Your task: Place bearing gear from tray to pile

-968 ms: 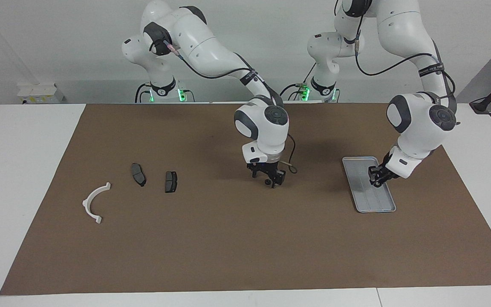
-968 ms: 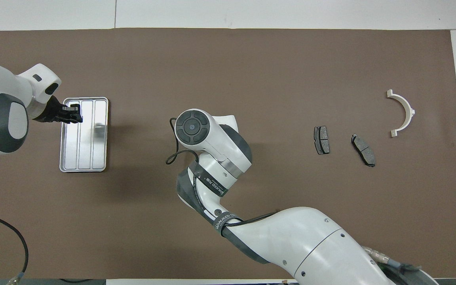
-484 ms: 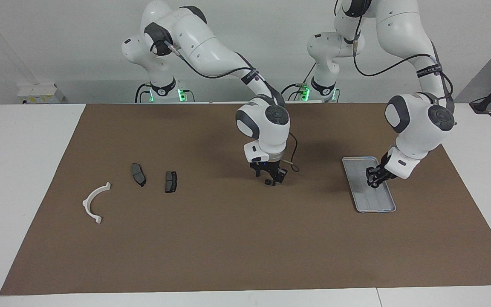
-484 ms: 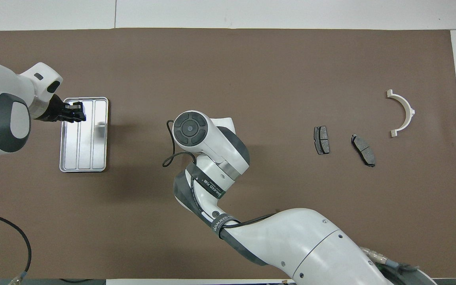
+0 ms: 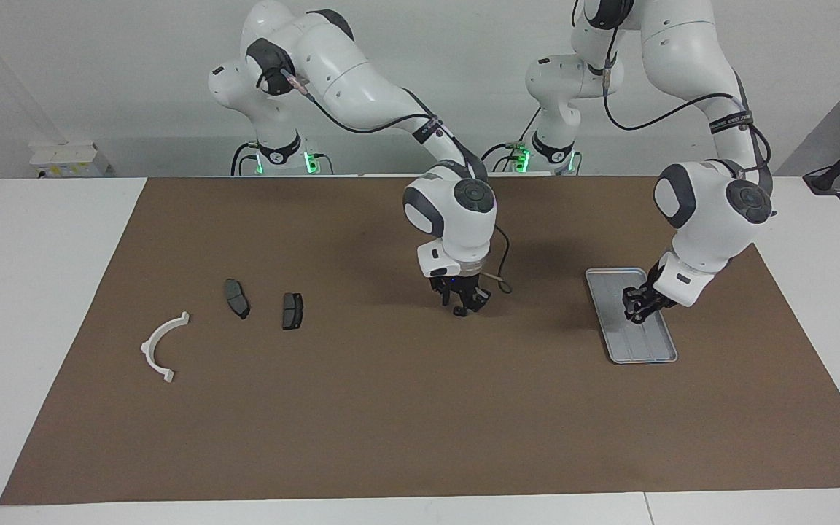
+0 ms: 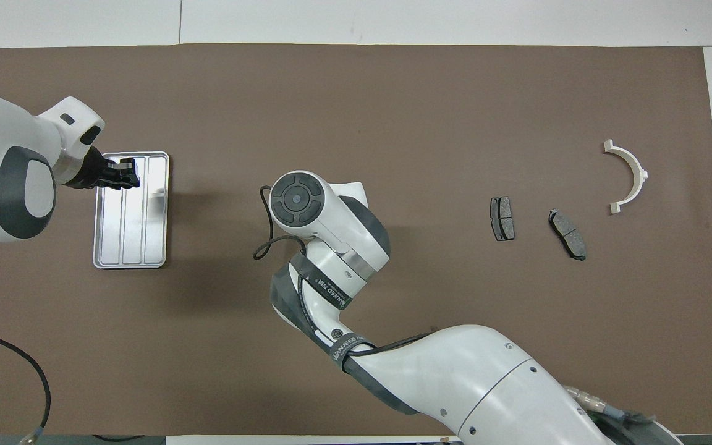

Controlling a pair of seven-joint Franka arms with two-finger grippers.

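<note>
Now the right gripper [image 5: 465, 308] is closing on the small dark gear [image 5: 458, 312] low on the brown mat [image 5: 362, 408].
Facing view: the gear is in the middle of the table [image 5: 41, 292], between the tray [image 5: 646, 350] and the pile [image 5: 292, 310], well apart from both. The left gripper [image 5: 637, 312] hangs over the tray; I cannot tell if it is spread or pressed together. Overhead view: the right arm hides its gripper and the gear, and the left gripper [image 6: 127, 173] covers part of the tray [image 6: 146, 247].
</note>
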